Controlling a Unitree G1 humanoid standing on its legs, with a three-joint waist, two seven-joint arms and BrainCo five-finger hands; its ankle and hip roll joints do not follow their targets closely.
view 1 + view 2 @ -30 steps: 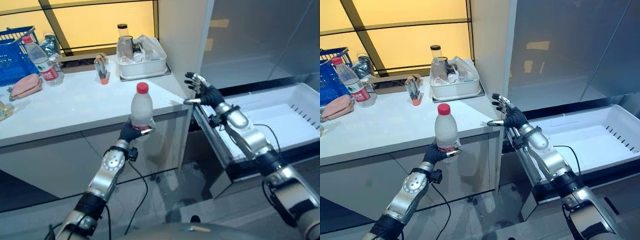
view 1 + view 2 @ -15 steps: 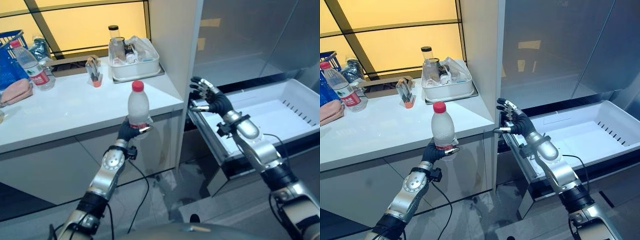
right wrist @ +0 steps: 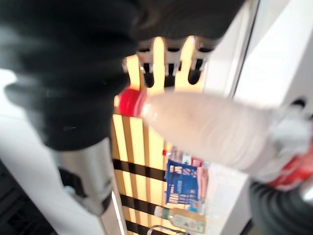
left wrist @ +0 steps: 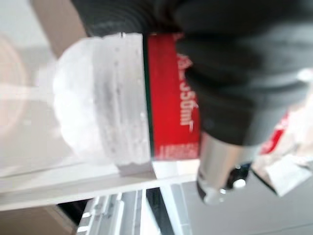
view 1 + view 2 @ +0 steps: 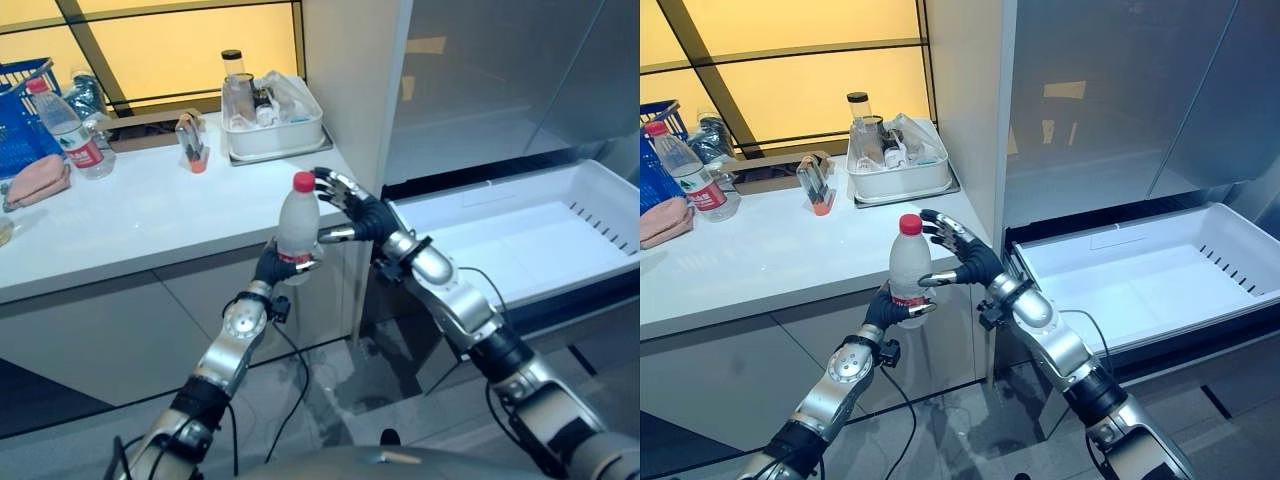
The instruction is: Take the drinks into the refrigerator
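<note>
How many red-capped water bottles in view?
2. One bottle is held upright in the left hand, with the open right hand beside it. The second bottle stands on the counter by the blue basket; more may be hidden there.

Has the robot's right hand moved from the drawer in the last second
Yes. The right hand has swung from the open freezer drawer's corner toward the robot's left, past the counter edge, and now sits open beside the bottle that the left hand holds.
</note>
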